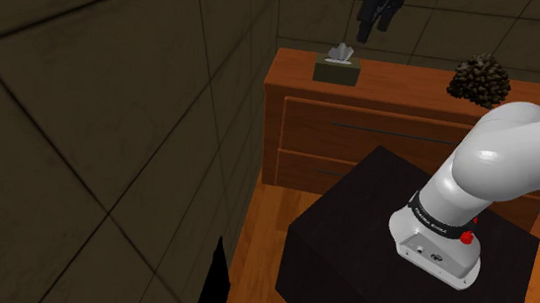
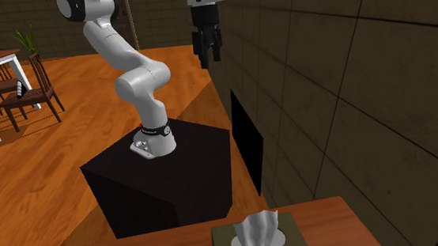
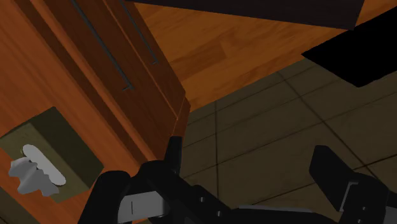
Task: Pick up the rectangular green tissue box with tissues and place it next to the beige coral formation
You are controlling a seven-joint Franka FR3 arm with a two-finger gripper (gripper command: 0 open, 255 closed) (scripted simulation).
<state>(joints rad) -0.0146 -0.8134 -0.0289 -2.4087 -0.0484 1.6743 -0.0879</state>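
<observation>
Dark tiled walls enclose a wooden floor, and you will find a wooden dresser [image 1: 392, 88] with long drawer handles set against them. Locate the olive-green tissue box [image 1: 336, 70] on the dresser top, at the end nearest the wall corner, sitting flat with a white tissue standing out of its slot. Locate the brownish coral formation [image 1: 479, 81] toward the other end of the same dresser top, well apart from the box. Note that the gripper [image 1: 375, 26] hangs high in front of the dresser, clear of the box. Confirm in the wrist view that its fingers [image 3: 173, 153] stand wide apart with nothing between them. The black stand [image 1: 364, 237] sits on the floor in front of the dresser.
</observation>
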